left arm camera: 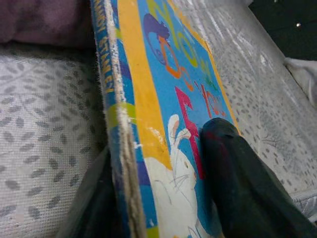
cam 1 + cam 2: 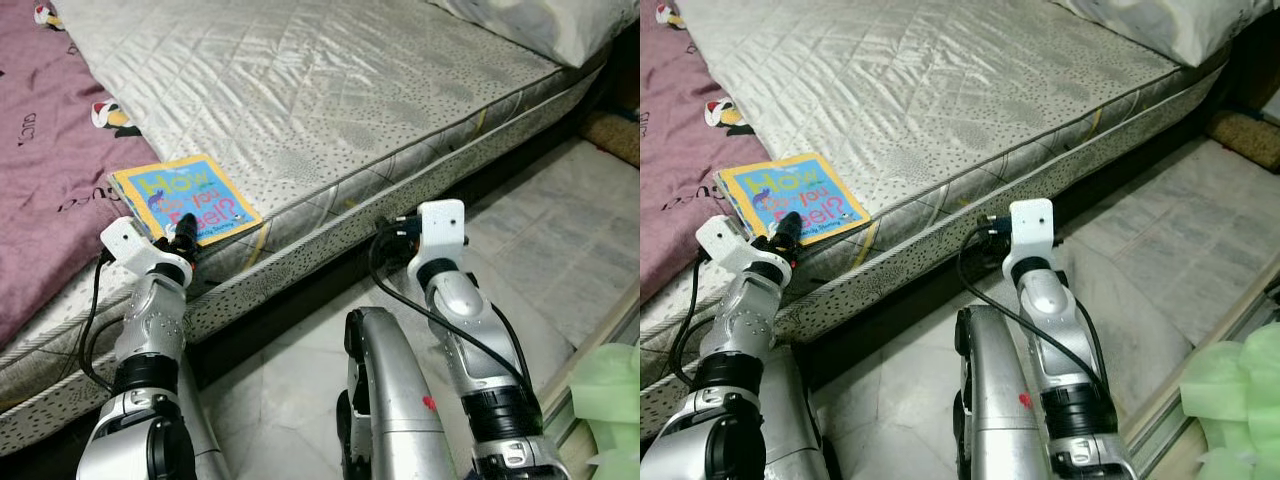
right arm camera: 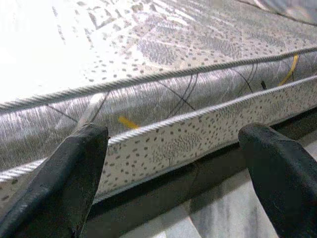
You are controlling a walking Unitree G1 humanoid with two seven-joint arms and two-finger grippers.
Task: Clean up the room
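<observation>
A children's board book with a blue cover and yellow border lies at the near edge of the grey quilted mattress. My left gripper is shut on the book's near corner. In the left wrist view one black finger presses on the cover of the book and the other sits under its worn spine. My right gripper hangs open beside the mattress edge, holding nothing, high over the floor.
A purple blanket covers the bed's left part. A white pillow lies at the far right. A marble floor runs along the bed, with a brown mat and a green plastic bag at the right.
</observation>
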